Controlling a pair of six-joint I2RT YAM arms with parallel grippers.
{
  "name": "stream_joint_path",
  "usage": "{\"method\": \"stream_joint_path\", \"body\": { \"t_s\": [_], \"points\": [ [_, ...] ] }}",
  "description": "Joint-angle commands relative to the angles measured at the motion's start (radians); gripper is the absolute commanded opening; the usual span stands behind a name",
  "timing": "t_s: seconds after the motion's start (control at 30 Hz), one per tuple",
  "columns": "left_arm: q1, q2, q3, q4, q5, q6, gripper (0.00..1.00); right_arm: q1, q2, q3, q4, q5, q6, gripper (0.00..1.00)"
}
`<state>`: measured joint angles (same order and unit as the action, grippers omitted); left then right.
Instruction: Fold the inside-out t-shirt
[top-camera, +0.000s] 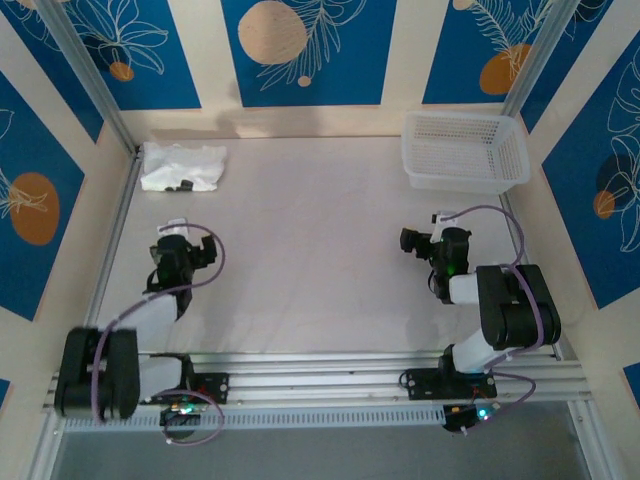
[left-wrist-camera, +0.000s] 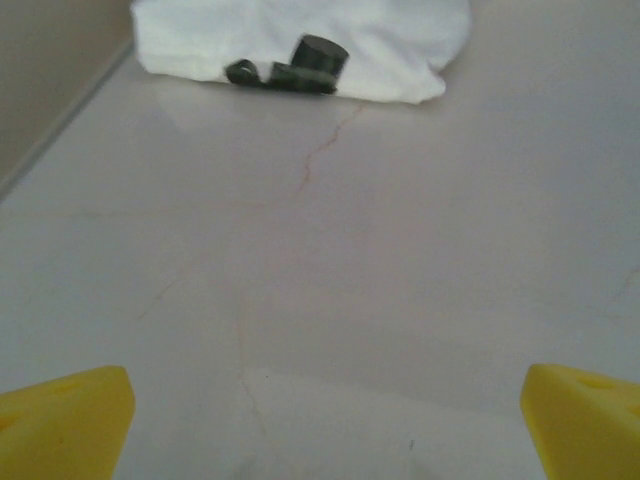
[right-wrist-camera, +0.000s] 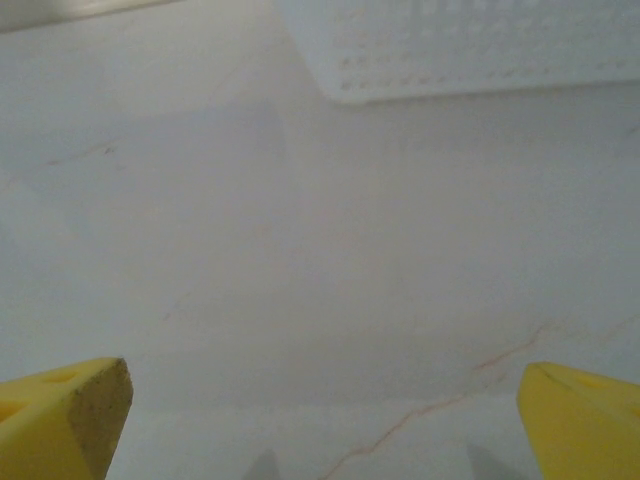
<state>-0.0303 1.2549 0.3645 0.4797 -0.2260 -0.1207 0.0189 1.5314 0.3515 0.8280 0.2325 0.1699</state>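
Left gripper (left-wrist-camera: 325, 420), in its wrist view, is spread wide over the desk (left-wrist-camera: 320, 280), gripping nothing, the inside-out t-shirt (left-wrist-camera: 300, 30) lying ahead. Right gripper (right-wrist-camera: 325, 420), in its wrist view, is equally wide and unladen, the white mesh basket (right-wrist-camera: 480, 50) ahead. From above, the t-shirt sits bunched in the desk's far-left corner, well apart from the basket, whose floor shows bare.

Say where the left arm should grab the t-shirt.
Probably the near edge of the t-shirt, beside the dark mark, coming from the near side with the open left gripper: it lies bunched in the far-left corner, that edge facing the arm.
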Motion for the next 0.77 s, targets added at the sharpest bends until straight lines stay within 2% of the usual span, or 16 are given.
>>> {"method": "stream_joint_path", "body": {
  "t_s": [0.0, 0.03, 0.07, 0.1, 0.13, 0.17, 0.2, 0.23, 0.27, 0.73],
  "points": [
    [0.046, 0.084, 0.043, 0.17, 0.177, 0.054, 0.99, 0.021, -0.002, 0.03, 0.056, 0.062, -0.035, 0.99],
    [0.056, 0.12, -0.003, 0.274, 0.192, 0.047, 0.99, 0.018, -0.008, 0.034, 0.041, 0.057, -0.032, 0.99],
    [0.056, 0.19, -0.07, 0.474, 0.22, 0.053, 0.99, 0.013, -0.009, 0.022, 0.062, 0.044, -0.031, 0.99],
    [0.048, 0.247, -0.096, 0.562, 0.272, 0.091, 0.99, 0.013, -0.006, 0.022, 0.067, 0.046, -0.033, 0.99],
    [0.042, 0.305, -0.08, 0.628, 0.263, 0.088, 0.99, 0.016, -0.009, 0.029, 0.046, 0.05, -0.035, 0.99],
    [0.042, 0.298, -0.021, 0.5, 0.288, 0.099, 0.99, 0.015, -0.004, 0.033, 0.047, 0.047, -0.036, 0.99],
    [0.014, 0.267, 0.035, 0.33, 0.244, 0.129, 0.99, 0.014, -0.007, 0.029, 0.052, 0.041, -0.035, 0.99],
    [-0.024, 0.294, 0.028, 0.395, 0.193, 0.157, 0.99, 0.012, -0.007, 0.033, 0.044, 0.038, -0.034, 0.99],
    [-0.035, 0.288, 0.036, 0.365, 0.178, 0.165, 0.99, 0.012, -0.007, 0.031, 0.048, 0.036, -0.034, 0.99],
    [-0.034, 0.279, 0.042, 0.343, 0.2, 0.17, 0.99, 0.014, -0.007, 0.031, 0.048, 0.026, -0.043, 0.99]
  ]
}}
